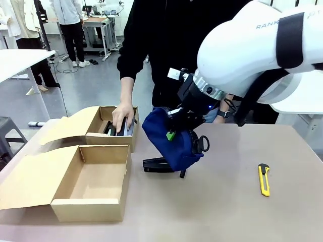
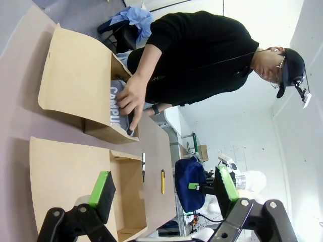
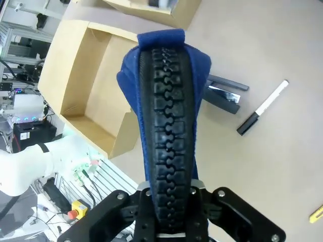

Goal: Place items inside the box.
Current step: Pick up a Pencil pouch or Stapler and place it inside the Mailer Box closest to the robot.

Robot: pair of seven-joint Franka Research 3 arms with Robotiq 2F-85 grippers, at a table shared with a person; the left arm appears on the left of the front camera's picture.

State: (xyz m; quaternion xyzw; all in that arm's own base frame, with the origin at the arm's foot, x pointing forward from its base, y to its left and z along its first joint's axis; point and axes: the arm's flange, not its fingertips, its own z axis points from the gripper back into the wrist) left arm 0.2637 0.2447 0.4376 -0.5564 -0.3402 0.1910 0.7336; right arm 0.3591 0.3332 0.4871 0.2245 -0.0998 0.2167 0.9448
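1. Your right claw (image 3: 169, 194) is clamped tight on the navy pouch (image 3: 166, 101), its fingers pinching the end of the pouch with the black zip facing the wrist camera.
2. Your right arm (image 1: 252, 45) reaches in from the right, past the middle of the bench (image 1: 227, 201). Its wrist is bent down, so the pouch hangs tilted below the claw.
3. The navy pouch hangs just right of the near box (image 1: 96, 186) and directly over the stapler (image 1: 156, 165). I cannot tell whether its lower end touches the stapler.
4. Your left claw (image 2: 164, 187) is spread wide and holds nothing, with its green pads (image 2: 101, 189) well apart.
5. On the bench you have one stapler, one marker (image 3: 262, 107) just beside it, and one yellow knife (image 1: 264, 179) well off to the right.
6. There are two cardboard boxes, both open. The near box shows a bare floor.
7. In the far box (image 1: 113, 126), the person's hand (image 1: 122, 117) presses on one grey pouch (image 2: 117, 103) printed "CAMPUS".
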